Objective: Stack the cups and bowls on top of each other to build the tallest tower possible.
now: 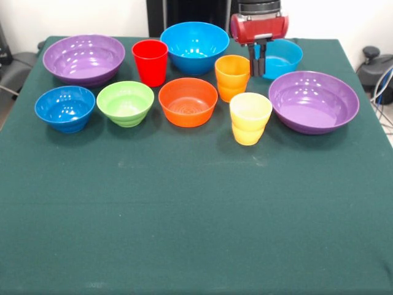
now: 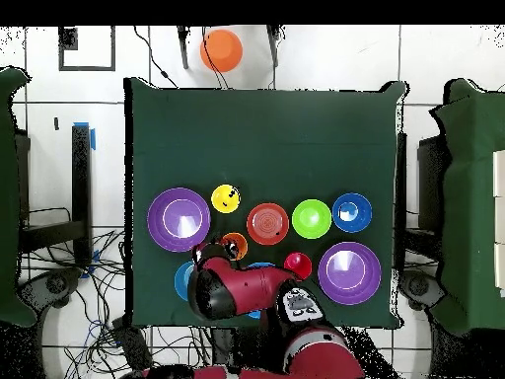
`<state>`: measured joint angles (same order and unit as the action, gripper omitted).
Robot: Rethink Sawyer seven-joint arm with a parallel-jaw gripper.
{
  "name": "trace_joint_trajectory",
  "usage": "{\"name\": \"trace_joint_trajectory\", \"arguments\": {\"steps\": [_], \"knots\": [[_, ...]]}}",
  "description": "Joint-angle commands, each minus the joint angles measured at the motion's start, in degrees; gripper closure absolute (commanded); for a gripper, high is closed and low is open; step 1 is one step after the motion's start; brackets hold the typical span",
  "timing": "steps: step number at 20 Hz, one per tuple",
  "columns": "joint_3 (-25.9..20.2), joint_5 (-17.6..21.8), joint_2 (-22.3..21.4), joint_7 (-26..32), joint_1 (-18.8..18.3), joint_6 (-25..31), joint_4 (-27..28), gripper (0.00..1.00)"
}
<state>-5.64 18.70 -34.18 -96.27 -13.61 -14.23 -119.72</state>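
Observation:
All cups and bowls stand apart on the green table (image 1: pixel 196 215); there is no tower. The back row holds a purple bowl (image 1: pixel 84 58), the red cup (image 1: pixel 150 61), the large blue bowl (image 1: pixel 194 46) and the cyan bowl (image 1: pixel 284 58). In front are the dark blue bowl (image 1: pixel 64 108), green bowl (image 1: pixel 125 102), orange bowl (image 1: pixel 188 101), orange cup (image 1: pixel 232 77), yellow cup (image 1: pixel 250 118) and second purple bowl (image 1: pixel 314 101). My gripper (image 1: pixel 258 61) hangs at the cyan bowl's left rim, beside the orange cup, jaws closed and holding nothing.
In the overhead view my red arm (image 2: pixel 247 291) covers most of the large blue bowl and part of the cyan bowl (image 2: pixel 181 281). An orange round object (image 2: pixel 221 49) lies off the table beyond its far edge. Cables lie on the floor at the sides.

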Motion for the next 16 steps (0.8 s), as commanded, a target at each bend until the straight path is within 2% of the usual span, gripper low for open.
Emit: {"name": "trace_joint_trajectory", "arguments": {"steps": [1,12,13,16], "knots": [[-1.65,-1.93,3.29,-8.47,0.53,1.62,5.83,1.00],[-1.81,-1.98,-0.09,-8.79,0.53,4.12,3.13,1.00],[-1.38,-2.07,-0.17,-8.60,0.85,4.53,3.15,0.00],[-1.21,-2.18,-0.42,-8.55,1.10,4.73,3.12,0.00]]}}
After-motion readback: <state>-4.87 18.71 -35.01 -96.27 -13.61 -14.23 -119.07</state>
